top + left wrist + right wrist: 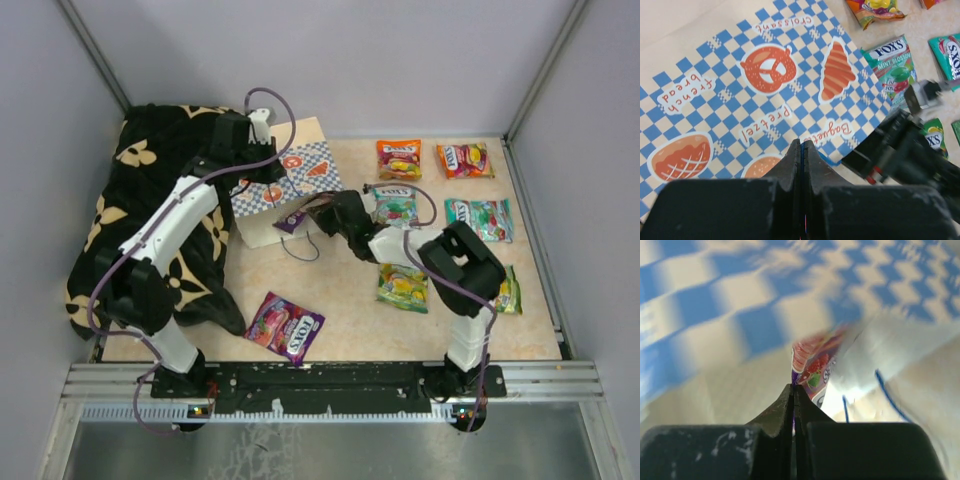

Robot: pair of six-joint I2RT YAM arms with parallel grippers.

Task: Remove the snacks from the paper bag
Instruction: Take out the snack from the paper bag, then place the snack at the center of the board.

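Observation:
The paper bag [290, 185] lies on its side, checkered face up, mouth toward the right arm. My left gripper [268, 176] [801, 145] is above the bag [740, 90], shut on a thin blue cord handle that shows between its fingers. My right gripper [312, 212] [794, 387] is at the bag's mouth, shut on the corner of a purple snack packet [812, 365] [292, 221] that sticks out of the bag [715, 315]. Several snacks lie on the table: purple [285, 326], orange [399, 158], red [465, 160], teal [396, 207] and green [403, 286].
A black flower-patterned cloth [150, 220] is heaped at the left, under the left arm. Another teal packet [480, 218] and a green one [508, 290] lie near the right wall. Grey walls close in the table on three sides.

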